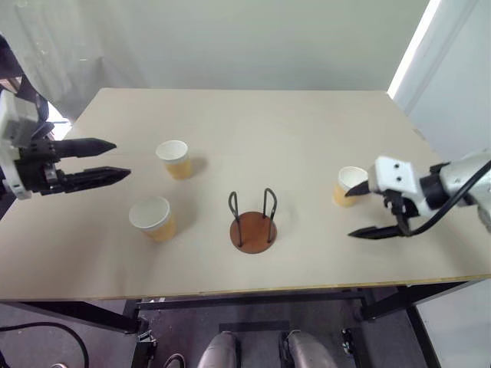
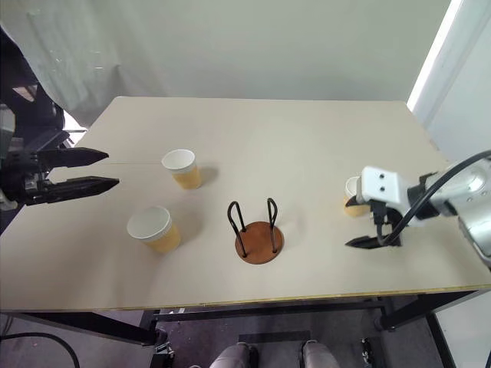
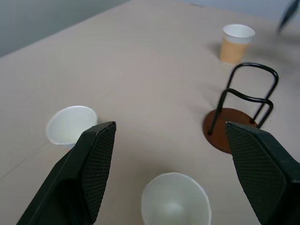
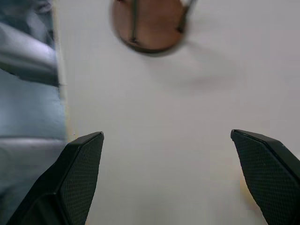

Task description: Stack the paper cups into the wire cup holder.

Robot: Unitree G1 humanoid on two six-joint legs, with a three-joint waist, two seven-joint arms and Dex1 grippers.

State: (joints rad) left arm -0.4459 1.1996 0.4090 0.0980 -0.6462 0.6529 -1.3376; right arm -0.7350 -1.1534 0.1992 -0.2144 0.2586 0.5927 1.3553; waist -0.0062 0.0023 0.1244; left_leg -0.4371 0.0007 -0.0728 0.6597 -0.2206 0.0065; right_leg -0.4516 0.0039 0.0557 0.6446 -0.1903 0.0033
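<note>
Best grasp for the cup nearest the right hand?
Pinch that paper cup across its outer wall, just under the rim, coming in level from the robot's right. It stands upright, mouth up, and the open right hand is already beside it.

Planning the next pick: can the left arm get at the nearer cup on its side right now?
Probably yes. The left pincer is open, and bare table lies between it and the nearer cup; nothing blocks it.

Right paper cup (image 1: pixel 349 186) partly hidden behind right gripper (image 1: pixel 360 211); wire cup holder (image 4: pixel 150 26) blurred, edge-cropped.
</note>
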